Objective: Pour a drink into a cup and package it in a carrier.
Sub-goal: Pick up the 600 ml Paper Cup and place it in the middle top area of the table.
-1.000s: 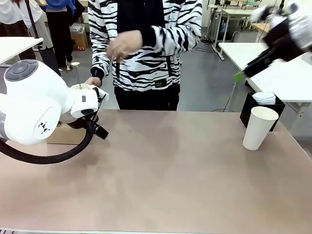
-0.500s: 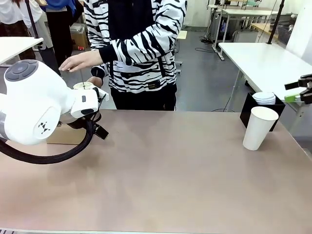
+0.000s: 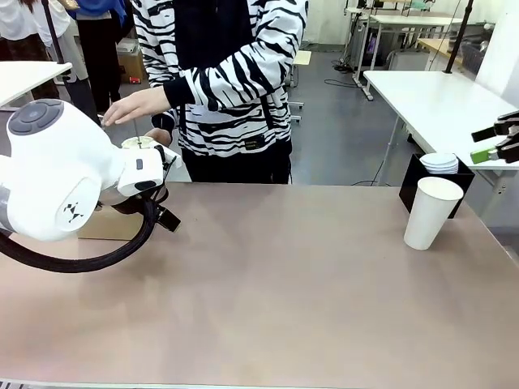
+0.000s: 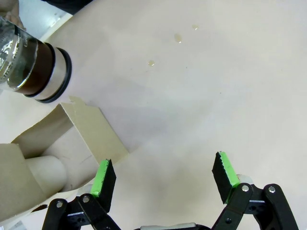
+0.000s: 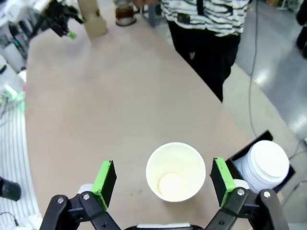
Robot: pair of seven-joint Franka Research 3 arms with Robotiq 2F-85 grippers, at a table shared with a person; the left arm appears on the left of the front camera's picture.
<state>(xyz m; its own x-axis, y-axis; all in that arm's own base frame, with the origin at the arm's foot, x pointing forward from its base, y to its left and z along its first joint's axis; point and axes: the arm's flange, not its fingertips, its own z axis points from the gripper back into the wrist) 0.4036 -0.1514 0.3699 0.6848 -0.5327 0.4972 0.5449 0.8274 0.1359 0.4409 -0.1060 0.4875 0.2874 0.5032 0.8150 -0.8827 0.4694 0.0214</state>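
Front view: your left arm (image 3: 57, 170) bulks in from the left, its big white joint low over the bench (image 3: 268, 308) and its wrist turned toward the far left corner. The brown carrier (image 3: 104, 225) sits on the bench behind that arm, mostly hidden. Just past it a person's hand (image 3: 138, 105) is held flat, palm down, above the glass jug (image 3: 138, 144). At the right edge your right fingers (image 3: 484, 155) hang in the air, spread apart and holding nothing, above and to the right of the white cup (image 3: 432, 212). The cup stands upright on the bench's right side, just in front of a black holder with stacked lids (image 3: 440, 162).

Left wrist view: your left fingers (image 4: 103, 175) are spread wide and empty, pointing down at bare bench. The carrier (image 4: 72, 139) lies beside the left pad, with one cardboard corner reaching toward the gap. Beyond it stands the jug (image 4: 14, 57), with the dark brown drink (image 4: 41, 62) showing through the glass. A few droplets (image 4: 177, 37) lie on the bench farther off.

Right wrist view: your right fingers (image 5: 105, 175) are wide apart and point forward along the bench, with the cup (image 5: 175, 163) below and between the pads, untouched. It is open-topped and looks empty. The lids (image 5: 264, 163) sit just beside it. The carrier (image 5: 91, 17) and jug (image 5: 125, 14) are at the far end.
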